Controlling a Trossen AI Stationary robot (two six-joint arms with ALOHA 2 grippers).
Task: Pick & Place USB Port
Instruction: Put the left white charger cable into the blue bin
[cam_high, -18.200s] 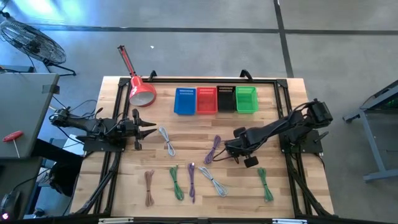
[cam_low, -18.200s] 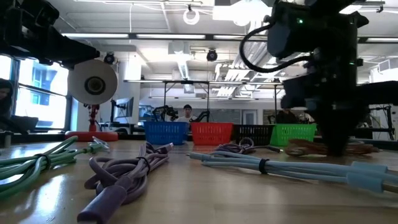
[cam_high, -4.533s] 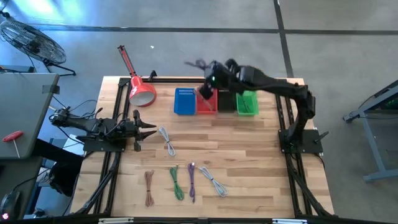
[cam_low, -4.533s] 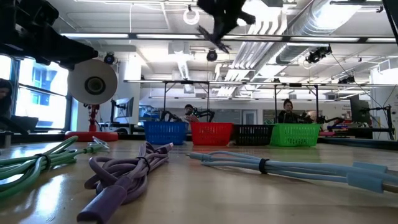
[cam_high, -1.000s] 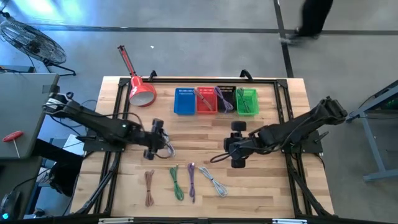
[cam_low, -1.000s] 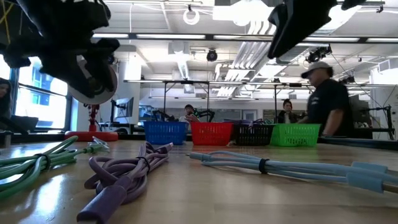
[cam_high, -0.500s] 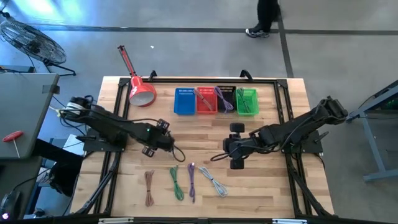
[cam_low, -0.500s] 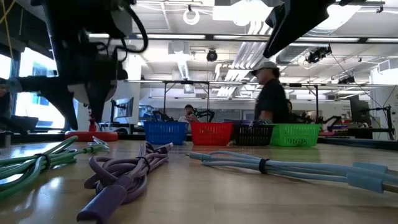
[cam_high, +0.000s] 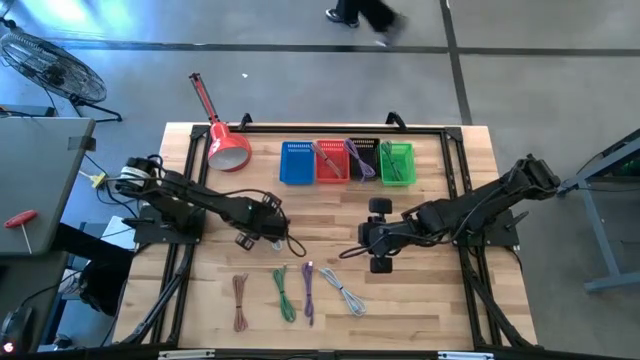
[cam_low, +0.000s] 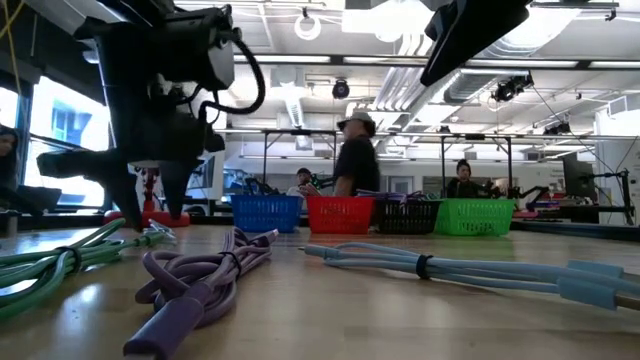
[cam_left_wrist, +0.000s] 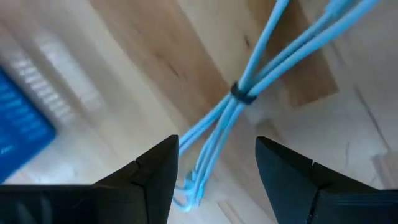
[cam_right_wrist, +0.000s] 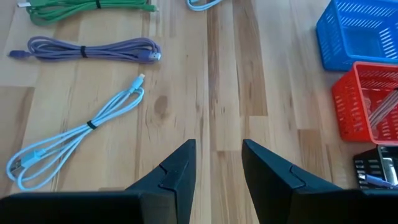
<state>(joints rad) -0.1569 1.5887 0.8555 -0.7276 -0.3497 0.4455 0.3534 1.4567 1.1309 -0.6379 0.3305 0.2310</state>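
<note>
Your left gripper (cam_left_wrist: 216, 168) has its fingers (cam_left_wrist: 155, 171) apart, nothing between them but air, and it sits low over a light-blue bundled cable with a dark tie (cam_left_wrist: 244, 93) on the wooden table (cam_high: 330, 205). In the left wrist view that cable's plug end lies right in the gap between the two dark fingers; you can't tell whether either one touches it. A corner of the blue plastic basket (cam_left_wrist: 18, 124) shows at that view's edge. From above, the left gripper (cam_high: 272, 222) is left of table centre.

Your right gripper (cam_right_wrist: 217, 165) also has its fingers (cam_right_wrist: 177, 168) apart and holds nothing. It hangs over bare wood right of centre (cam_high: 375, 240), looking toward a second light-blue cable (cam_right_wrist: 81, 140), a purple bundled cable (cam_right_wrist: 84, 50) and a green bundled cable (cam_right_wrist: 87, 11), all well apart from it.

Near the table's front edge you have a brown cable (cam_high: 239, 298), the green one (cam_high: 284, 292), the purple one (cam_high: 308, 290) and the light-blue one (cam_high: 342, 292) in a row. Along the back sit the blue basket (cam_high: 297, 162), a red basket (cam_high: 332, 160), a black basket (cam_high: 363, 158) and a green basket (cam_high: 396, 160); the red, black and green ones already hold cables. A red desk lamp (cam_high: 224, 140) lies at the back-left corner. A person (cam_low: 355, 165) stands in the room behind.
</note>
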